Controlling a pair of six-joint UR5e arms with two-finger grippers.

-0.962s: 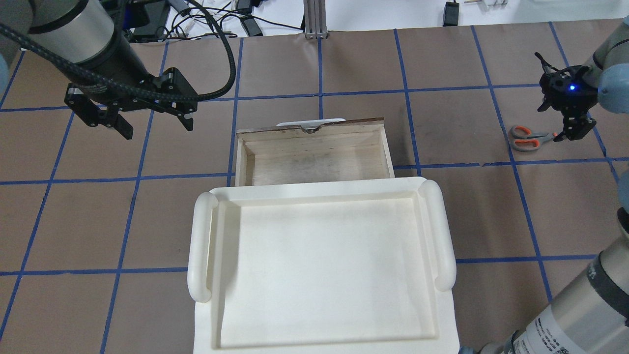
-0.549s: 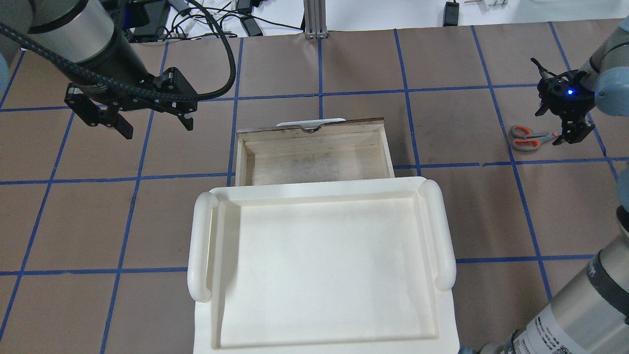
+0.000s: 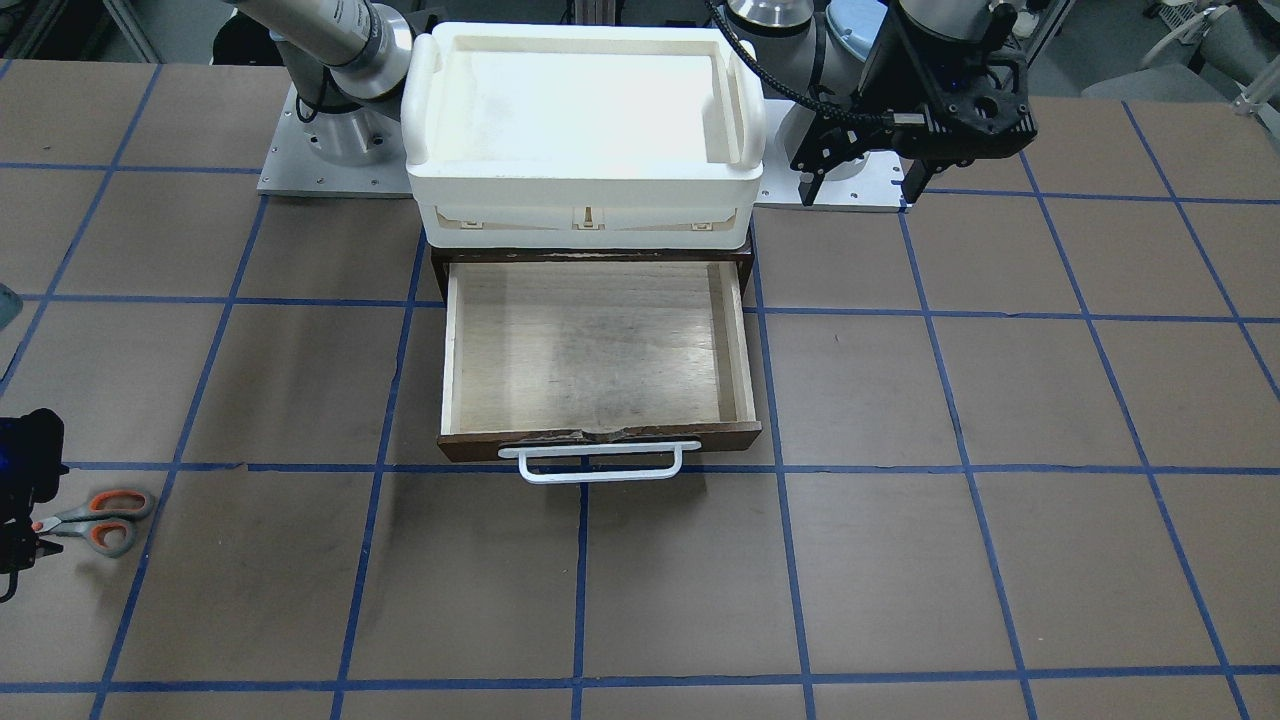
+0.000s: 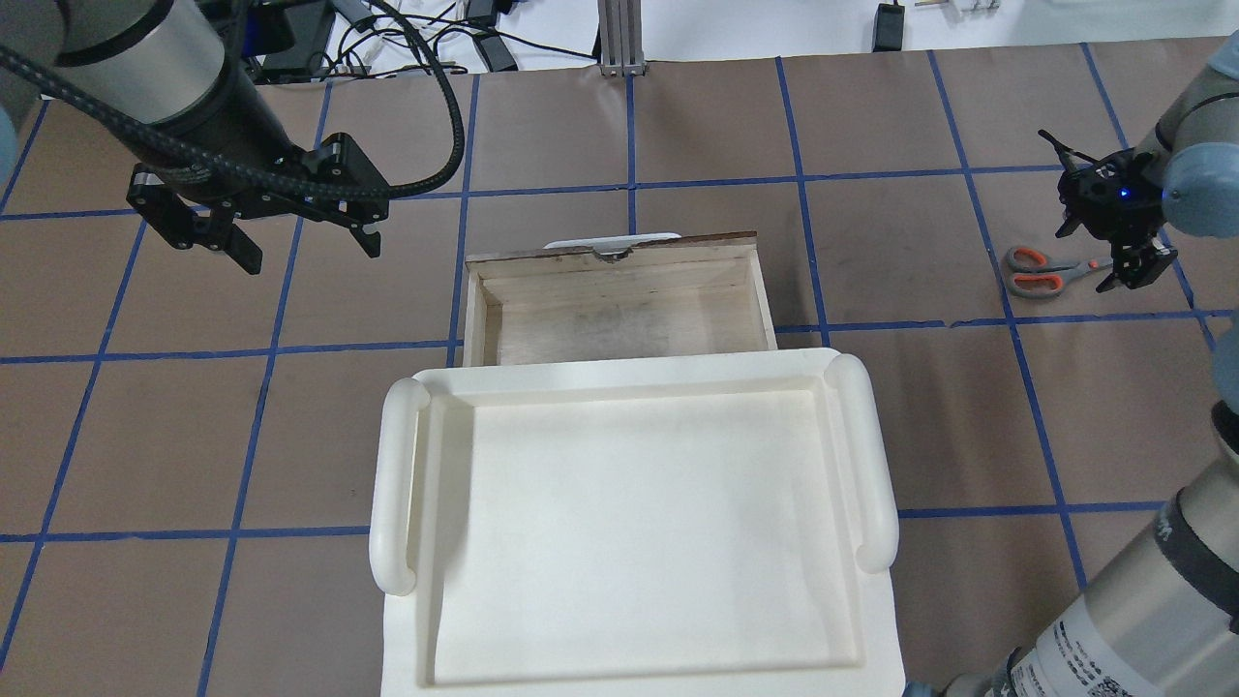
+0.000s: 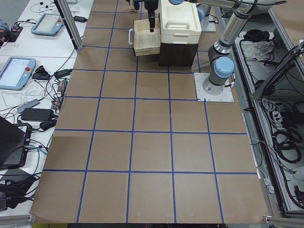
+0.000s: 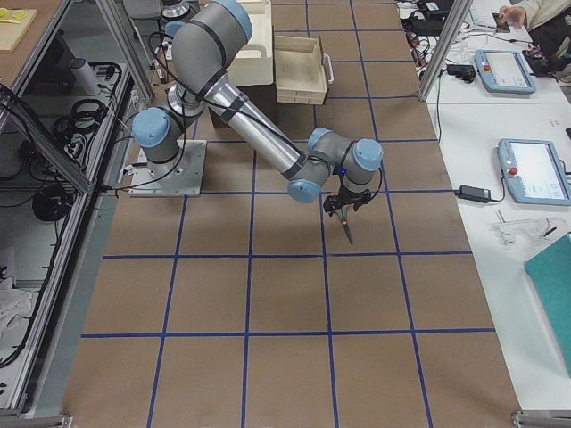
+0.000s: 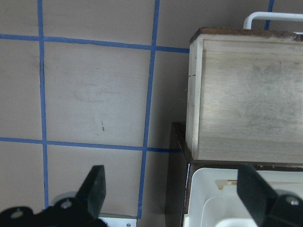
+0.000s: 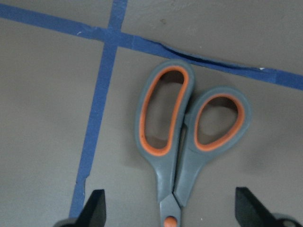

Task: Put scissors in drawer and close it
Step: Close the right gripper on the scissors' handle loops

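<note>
The scissors (image 4: 1038,271), grey handles lined orange, lie flat on the table at the far right, handles toward the drawer. They also show in the front view (image 3: 100,520) and fill the right wrist view (image 8: 184,142). My right gripper (image 4: 1134,271) is open and low over the blade end, one finger (image 8: 94,210) on each side of the pivot. The drawer (image 4: 619,315) is pulled out and empty, its white handle (image 3: 600,462) at the front. My left gripper (image 4: 305,247) is open and empty, hovering left of the drawer (image 7: 246,94).
A cream-white plastic tray (image 4: 629,373) sits on top of the dark cabinet that holds the drawer (image 3: 590,350). Blue tape lines grid the brown table. Cables and devices lie beyond the far table edge (image 4: 465,39).
My right gripper has turned a little at the wrist and come down slightly over the scissors' blades. The scissors, the drawer and my left arm have not moved.
</note>
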